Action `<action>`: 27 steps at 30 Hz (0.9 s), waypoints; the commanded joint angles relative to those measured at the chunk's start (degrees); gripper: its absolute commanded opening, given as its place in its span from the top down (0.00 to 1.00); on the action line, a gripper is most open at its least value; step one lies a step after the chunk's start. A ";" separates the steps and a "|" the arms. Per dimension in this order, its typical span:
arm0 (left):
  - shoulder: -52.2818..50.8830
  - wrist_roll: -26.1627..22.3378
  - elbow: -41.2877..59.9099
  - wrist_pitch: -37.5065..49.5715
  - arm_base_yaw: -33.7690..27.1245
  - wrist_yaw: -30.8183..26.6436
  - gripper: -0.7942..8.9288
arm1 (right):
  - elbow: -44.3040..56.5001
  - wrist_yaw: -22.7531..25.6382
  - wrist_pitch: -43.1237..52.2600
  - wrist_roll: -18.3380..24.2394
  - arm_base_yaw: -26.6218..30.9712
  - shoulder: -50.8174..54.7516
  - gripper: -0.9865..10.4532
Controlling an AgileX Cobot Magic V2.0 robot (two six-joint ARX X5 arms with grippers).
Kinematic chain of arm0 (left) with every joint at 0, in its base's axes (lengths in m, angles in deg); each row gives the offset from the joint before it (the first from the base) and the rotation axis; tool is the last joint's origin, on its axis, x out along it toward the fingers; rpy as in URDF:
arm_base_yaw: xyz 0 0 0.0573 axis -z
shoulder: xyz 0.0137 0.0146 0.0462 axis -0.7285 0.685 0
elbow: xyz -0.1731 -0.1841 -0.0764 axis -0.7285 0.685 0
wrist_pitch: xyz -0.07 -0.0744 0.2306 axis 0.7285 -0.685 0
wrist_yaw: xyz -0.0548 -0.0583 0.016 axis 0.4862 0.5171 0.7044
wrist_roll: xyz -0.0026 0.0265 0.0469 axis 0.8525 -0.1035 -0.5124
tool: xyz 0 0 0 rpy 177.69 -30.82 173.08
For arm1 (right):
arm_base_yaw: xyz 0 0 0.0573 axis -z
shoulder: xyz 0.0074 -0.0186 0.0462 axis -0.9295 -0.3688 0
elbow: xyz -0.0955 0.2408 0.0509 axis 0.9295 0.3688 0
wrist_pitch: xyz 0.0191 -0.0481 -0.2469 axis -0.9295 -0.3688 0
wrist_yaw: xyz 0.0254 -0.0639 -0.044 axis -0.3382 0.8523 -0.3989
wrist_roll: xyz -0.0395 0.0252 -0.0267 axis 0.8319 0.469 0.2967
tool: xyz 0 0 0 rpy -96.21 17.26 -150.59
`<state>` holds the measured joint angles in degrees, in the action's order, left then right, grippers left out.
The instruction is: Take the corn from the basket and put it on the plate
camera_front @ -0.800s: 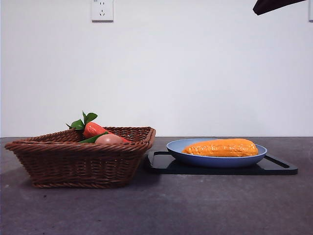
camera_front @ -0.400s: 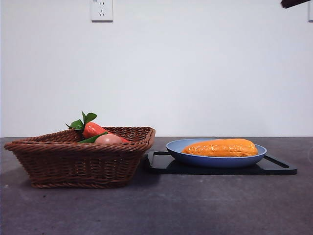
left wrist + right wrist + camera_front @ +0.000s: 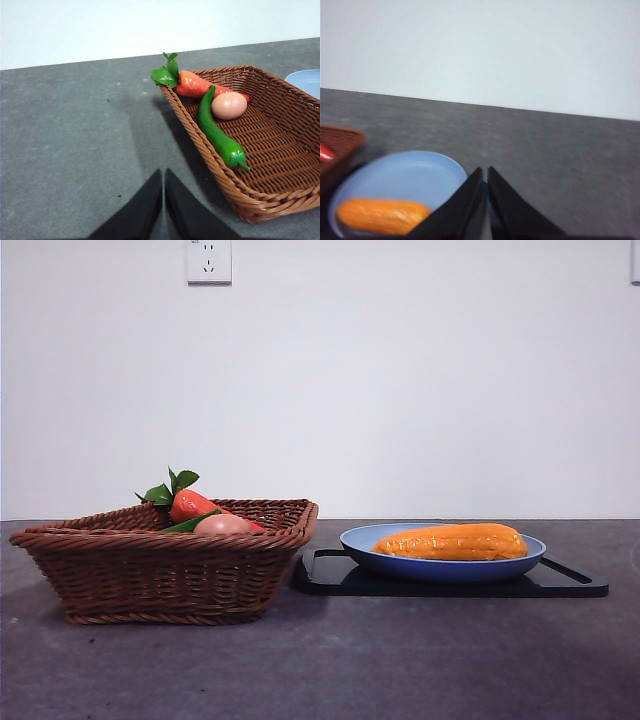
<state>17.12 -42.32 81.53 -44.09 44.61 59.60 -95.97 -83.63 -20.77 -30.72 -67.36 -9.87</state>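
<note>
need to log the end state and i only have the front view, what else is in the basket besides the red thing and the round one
Observer: A green pepper lies along the basket's floor in the left wrist view, next to the egg-like item; the rim hides most of it from you.
Operator: where are the arms, i see none
Observer: The left pincer is over bare table beside the basket, jaws shut, holding nothing.
Operator: and the right one
Observer: The right pincer is drawn back, clear of the plate, jaws shut and empty.
Operator: corn fully on the plate?
Observer: Yes. The right wrist view shows the corn lying inside the rim.
</note>
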 commanded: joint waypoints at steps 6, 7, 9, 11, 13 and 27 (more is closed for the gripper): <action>-0.11 0.26 1.60 0.26 -0.13 0.04 0.91 | 9.90 3.87 2.21 0.24 1.29 9.79 0.91; -0.11 0.26 1.60 0.24 -0.13 0.04 0.91 | 10.67 3.91 2.19 0.24 1.29 10.64 0.91; -0.11 0.26 1.60 0.26 -0.13 0.04 0.91 | 12.20 4.02 2.16 0.24 1.29 12.35 0.91; -0.11 0.28 1.60 0.24 -0.13 0.04 0.91 | 13.42 4.02 2.14 0.24 1.29 13.86 0.91; -0.11 0.26 1.60 0.24 -0.13 0.04 0.91 | 14.47 4.02 1.86 0.22 1.14 15.30 0.91; -0.11 0.26 1.60 0.26 -0.13 0.04 0.91 | 14.58 3.91 -14.32 0.24 0.90 20.79 0.91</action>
<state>17.12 -42.32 81.53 -44.06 44.61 59.60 -81.76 -79.85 -34.76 -30.72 -66.40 10.78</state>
